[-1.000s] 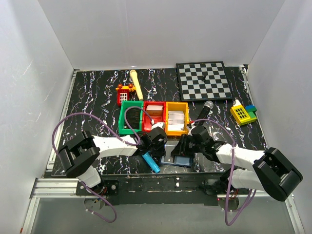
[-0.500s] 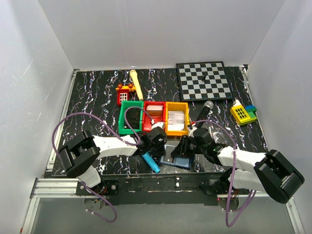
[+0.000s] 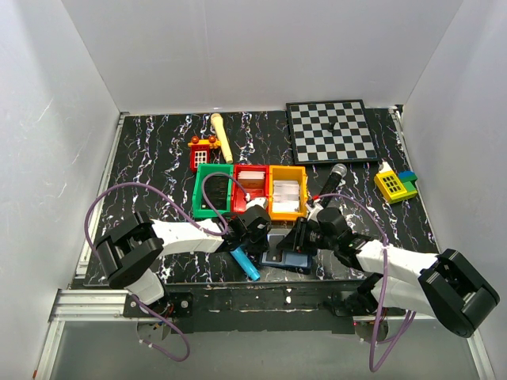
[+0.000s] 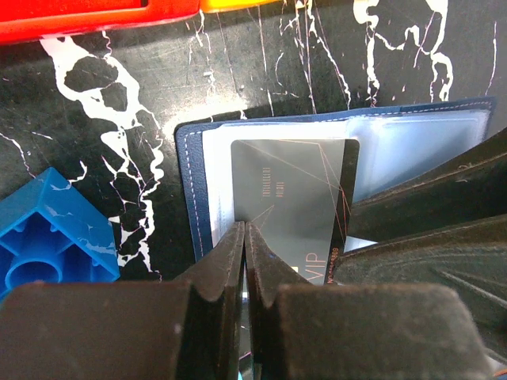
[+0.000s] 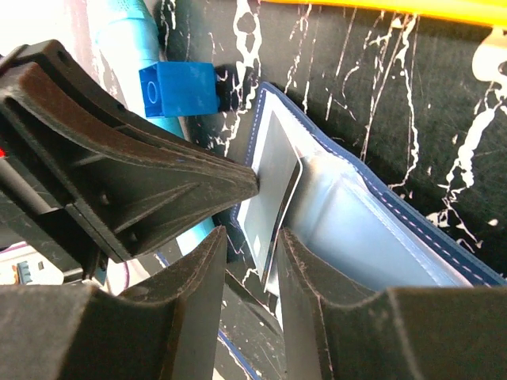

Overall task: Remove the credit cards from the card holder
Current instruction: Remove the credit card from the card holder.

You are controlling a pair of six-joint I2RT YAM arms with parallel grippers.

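Note:
The card holder [image 3: 295, 260] lies open near the table's front edge, with a navy rim [image 4: 188, 190] and light blue-grey pockets [image 5: 380, 229]. A grey credit card [image 4: 293, 186] marked VIP sticks partway out of its left pocket. My left gripper [image 4: 245, 228] is shut, its tips resting at the card's lower left corner by the holder's rim. My right gripper [image 5: 253, 233] comes in from the right, jaws apart, with the card's [image 5: 277, 170] free edge standing between them. In the top view both grippers [image 3: 265, 241] [image 3: 295, 241] meet over the holder.
A blue toy brick [image 4: 47, 229] and a cyan toy microphone [image 3: 245, 265] lie just left of the holder. Green [image 3: 198, 194], red [image 3: 238, 207] and orange [image 3: 272, 198] bins stand right behind it. Farther back are a chessboard [image 3: 331, 131], black microphone [image 3: 333, 180], yellow toy [image 3: 394, 184] and wooden bat [image 3: 222, 136].
My right gripper has risen a little over the holder. The left gripper has stayed where it was, shut.

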